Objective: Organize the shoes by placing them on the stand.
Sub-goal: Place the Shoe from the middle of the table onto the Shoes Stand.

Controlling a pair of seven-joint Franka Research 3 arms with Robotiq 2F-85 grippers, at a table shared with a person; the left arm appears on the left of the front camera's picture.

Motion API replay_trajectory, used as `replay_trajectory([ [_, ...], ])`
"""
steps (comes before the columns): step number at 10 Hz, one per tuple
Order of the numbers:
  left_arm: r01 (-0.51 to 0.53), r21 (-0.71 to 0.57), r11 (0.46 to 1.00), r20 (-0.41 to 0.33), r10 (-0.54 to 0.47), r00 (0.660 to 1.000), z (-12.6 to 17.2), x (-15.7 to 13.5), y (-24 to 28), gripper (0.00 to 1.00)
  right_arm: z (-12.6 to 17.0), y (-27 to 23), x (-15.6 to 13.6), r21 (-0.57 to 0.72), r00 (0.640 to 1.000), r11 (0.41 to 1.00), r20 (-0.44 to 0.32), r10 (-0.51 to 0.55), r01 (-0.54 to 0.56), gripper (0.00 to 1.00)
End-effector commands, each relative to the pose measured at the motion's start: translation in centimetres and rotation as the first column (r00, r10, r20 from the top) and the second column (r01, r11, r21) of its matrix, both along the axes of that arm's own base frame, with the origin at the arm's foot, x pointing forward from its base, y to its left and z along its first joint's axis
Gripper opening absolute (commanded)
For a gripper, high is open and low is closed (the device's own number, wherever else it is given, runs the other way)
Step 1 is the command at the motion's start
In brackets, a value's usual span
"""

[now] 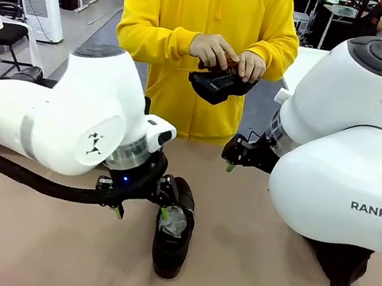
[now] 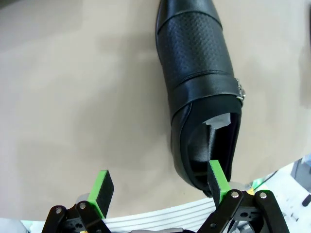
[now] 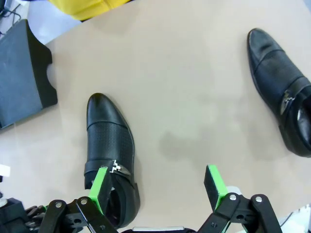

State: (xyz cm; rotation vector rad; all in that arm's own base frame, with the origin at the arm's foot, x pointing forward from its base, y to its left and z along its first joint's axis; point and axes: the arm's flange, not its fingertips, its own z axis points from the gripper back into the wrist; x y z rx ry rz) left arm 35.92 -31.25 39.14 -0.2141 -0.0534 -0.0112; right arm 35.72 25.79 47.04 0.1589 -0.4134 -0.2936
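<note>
One black glossy shoe [image 1: 173, 238] lies on the table with white paper [image 1: 175, 222] in its opening. My left gripper [image 1: 140, 212] hangs open over its heel. In the left wrist view the shoe [image 2: 199, 82] points away, and one green pad [image 2: 217, 180] sits at the heel opening while the other pad [image 2: 102, 190] is over bare table. My right gripper [image 3: 156, 187] is open above the table, one pad [image 3: 99, 187] by the same shoe. A second shoe [image 3: 279, 94] lies further off. A corner of the matte-black stand [image 3: 22, 80] shows at the edge.
A person in a yellow hoodie [image 1: 199, 11] stands at the far side, both hands on a black object [image 1: 220, 85]. My right arm's bulky white body [image 1: 344, 155] covers the table's right part, with a dark shape [image 1: 342, 270] under it.
</note>
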Motion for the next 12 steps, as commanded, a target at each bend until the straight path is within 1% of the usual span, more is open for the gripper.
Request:
replay_trajectory([
  [1, 0.016, 0.046, 0.999, -0.024, -0.015, 1.000, -0.7, 0.8, -1.3, 1.00, 0.1, -0.4, 0.6, 0.011, 1.000, 1.000, -0.005, 0.016, -0.016, 1.00],
  [3, 0.048, 0.050, 0.998, -0.042, -0.046, 0.998, -2.0, 1.0, -2.0, 1.00, 0.1, -0.4, 0.6, 0.011, 1.000, 1.000, -0.005, 0.016, -0.016, 1.00],
  [5, 0.095, 0.072, 0.993, -0.093, -0.089, 0.992, -4.0, 1.6, -2.8, 1.00, 0.1, -0.4, 0.6, 0.011, 1.000, 1.000, -0.005, 0.016, -0.016, 1.00],
  [6, 0.111, 0.065, 0.992, -0.110, -0.103, 0.989, -4.8, 1.6, -3.1, 0.81, 0.1, -0.4, 0.6, 0.011, 1.000, 1.000, -0.005, 0.016, -0.016, 1.00],
  [7, 0.110, 0.069, 0.992, -0.110, -0.102, 0.989, -5.3, 1.4, -3.3, 0.61, 0.1, -0.4, 0.6, 0.011, 1.000, 1.000, -0.005, 0.016, -0.016, 1.00],
  [10, 0.111, 0.083, 0.990, -0.090, -0.104, 0.991, -5.2, 1.2, -3.5, 0.02, 0.1, -0.4, 0.6, 0.011, 1.000, 1.000, -0.005, 0.016, -0.016, 1.00],
  [12, 0.114, 0.087, 0.990, -0.089, -0.106, 0.990, -5.0, 1.1, -3.4, 0.00, 0.1, -0.4, 0.6, 0.011, 1.000, 1.000, -0.005, 0.016, -0.016, 1.00],
])
